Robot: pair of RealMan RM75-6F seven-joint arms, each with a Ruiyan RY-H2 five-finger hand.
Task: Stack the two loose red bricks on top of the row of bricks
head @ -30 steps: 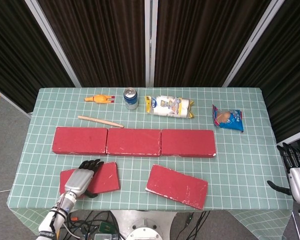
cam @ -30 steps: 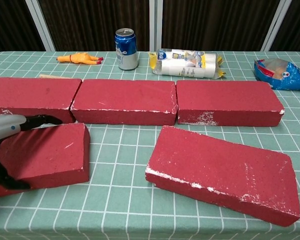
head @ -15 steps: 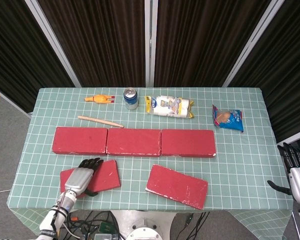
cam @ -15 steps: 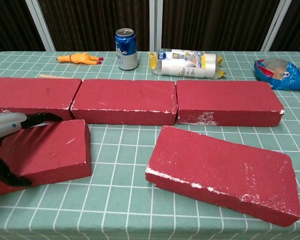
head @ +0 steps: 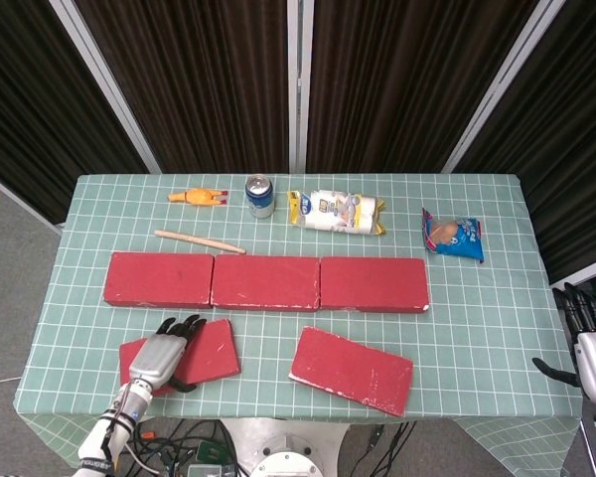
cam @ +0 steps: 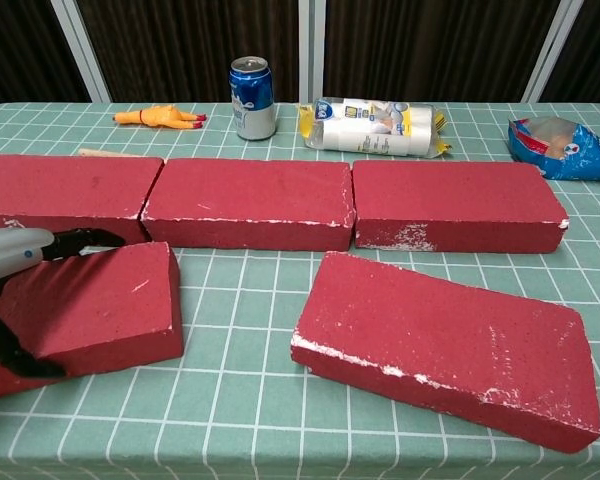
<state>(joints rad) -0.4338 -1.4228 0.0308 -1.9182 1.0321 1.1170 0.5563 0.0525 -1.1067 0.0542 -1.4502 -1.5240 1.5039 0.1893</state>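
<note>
- The left loose red rectangular brick (head: 201, 351) is partly covered by the left robot hand (head: 160, 355); in the chest view the brick's left end runs out of frame, and only a grey sliver of that hand with dark fingers (cam: 78, 239) shows.
- The right robot hand (head: 588, 343) sits at the frame's right edge, off the green gridded tabletop (head: 477, 298), partly cut off.
- The left robot hand lies on the left loose brick, dark fingers curling over its far edge and a thumb at its near side, gripping it. In the chest view the brick still lies flat on the tabletop.
- The right robot hand holds nothing; its fingers are spread apart and point upward.
- The row of three red bricks (head: 266, 282) lies end to end across the middle of the tabletop, with white scuffs on the front edges.
- The right loose red brick (head: 352, 370) lies flat at an angle in front of the row, well apart from both hands, its edges chipped white.
- Both loose bricks are near the front edge, neither on the row.
</note>
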